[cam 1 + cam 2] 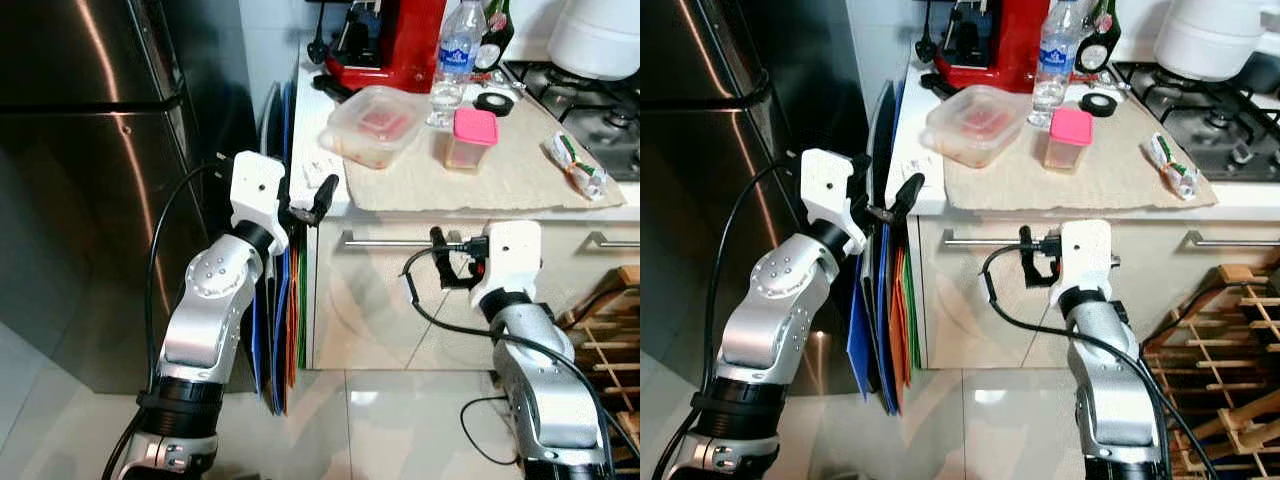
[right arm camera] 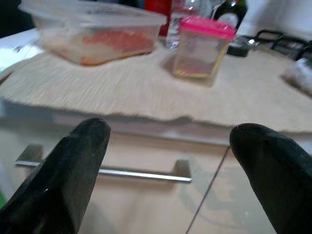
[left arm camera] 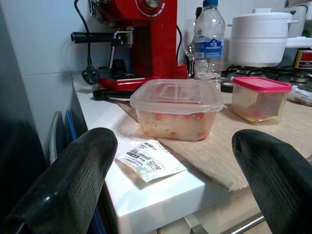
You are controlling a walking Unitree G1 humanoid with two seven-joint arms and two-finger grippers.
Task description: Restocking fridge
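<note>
Two grippers are raised in front of you, both empty. Working down by size: the steel fridge (image 1: 90, 180) stands at far left, its doors closed. Beside it runs the white counter (image 1: 330, 195), with a beige mat (image 1: 470, 175) laid over its front portion, the mat's frayed edge reaching the counter's front edge. At the back left corner you have a red coffee machine (image 1: 385, 45); a white pot (image 1: 600, 35) sits on the hob at the back right. On the mat's left end rests a lidded clear food container (image 1: 372, 125) with reddish contents, just in from the counter's left edge. A water bottle (image 1: 455, 55) stands behind the mat's middle, and a small pink-lidded tub (image 1: 471, 138) sits in front of that bottle, apart from the larger container. A printed sachet (image 3: 148, 161) lies at the counter's front left corner.

Your left gripper (image 1: 305, 205) hovers at that corner, fingers spread wide. Your right gripper (image 1: 455, 260) hangs in front of the counter's front edge, before the drawer handle (image 1: 400, 242), fingers likewise spread apart.
</note>
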